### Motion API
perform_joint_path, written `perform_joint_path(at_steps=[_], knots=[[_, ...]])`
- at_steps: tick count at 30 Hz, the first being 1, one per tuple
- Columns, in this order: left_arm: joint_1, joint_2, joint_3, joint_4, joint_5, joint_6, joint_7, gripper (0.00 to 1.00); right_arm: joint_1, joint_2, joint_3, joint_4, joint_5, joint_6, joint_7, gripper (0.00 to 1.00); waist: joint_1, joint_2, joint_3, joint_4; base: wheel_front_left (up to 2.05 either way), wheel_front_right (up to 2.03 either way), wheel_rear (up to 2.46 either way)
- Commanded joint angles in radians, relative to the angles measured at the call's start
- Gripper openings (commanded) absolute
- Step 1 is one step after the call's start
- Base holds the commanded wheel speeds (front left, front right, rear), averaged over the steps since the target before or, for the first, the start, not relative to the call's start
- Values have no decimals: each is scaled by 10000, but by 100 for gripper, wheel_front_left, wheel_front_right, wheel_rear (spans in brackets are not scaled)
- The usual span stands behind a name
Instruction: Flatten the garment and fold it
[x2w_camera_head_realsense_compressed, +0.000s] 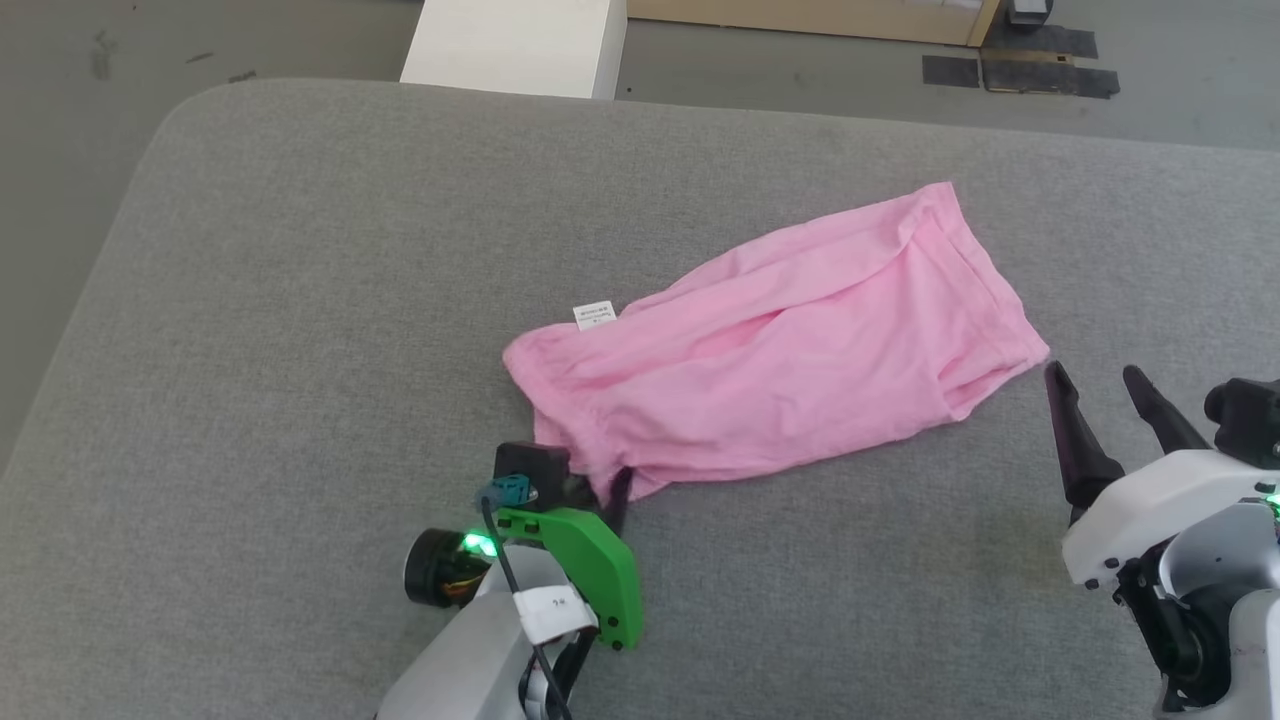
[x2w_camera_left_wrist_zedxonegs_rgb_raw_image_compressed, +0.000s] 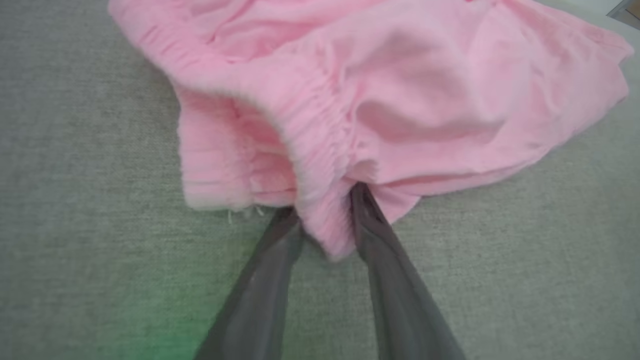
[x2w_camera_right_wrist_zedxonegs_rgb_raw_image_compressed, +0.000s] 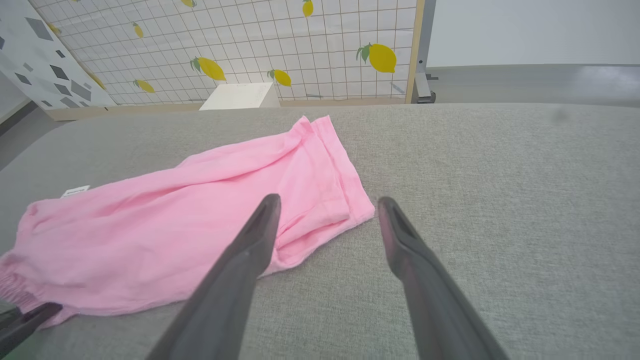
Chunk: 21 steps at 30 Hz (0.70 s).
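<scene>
Left wrist view has the left hand (x2w_camera_left_wrist_zedxonegs_rgb_raw_image_compressed: 325, 210) pinching the near corner of the garment's (x2w_camera_left_wrist_zedxonegs_rgb_raw_image_compressed: 425, 100) gathered waistband (x2w_camera_left_wrist_zedxonegs_rgb_raw_image_compressed: 320, 115), with cloth bunched between its two fingers. I judge this to be the flattening step, with one end gripped. The right hand (x2w_camera_head_realsense_compressed: 1091, 372) is spread and holds nothing, and the hem end lies just beyond its fingertips. It likely needs to take that hem next so both hands can pull taut. The pink garment lies creased on the grey desk (x2w_camera_head_realsense_compressed: 300, 300), stretching from hand to hand, with a white label (x2w_camera_head_realsense_compressed: 594, 315) past the left hand.
</scene>
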Motion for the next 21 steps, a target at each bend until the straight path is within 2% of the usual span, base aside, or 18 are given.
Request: perform_joint_path(at_steps=[1, 7, 17, 21], knots=[[14, -35, -95, 220, -144, -76, 128, 0, -81, 19, -83, 118, -106, -15, 67, 100, 1, 0, 13, 32, 0, 0, 0], [-70, -61, -225, 218, -198, -300, 23, 0, -783, 26, -470, 1019, -589, -15, 309, 100, 1, 0, 90, 134, 0, 0, 0], [-429, -81, -445, -59, -134, -492, -53, 0, -3364, 29, -1068, 4334, -1604, -15, 449, 100, 1, 0, 631, 562, 0, 0, 0], [-573, -97, -532, -172, -101, -511, -76, 0, -4175, -17, -1427, 5569, -2375, -15, 779, 100, 1, 0, 883, 745, 0, 0, 0]])
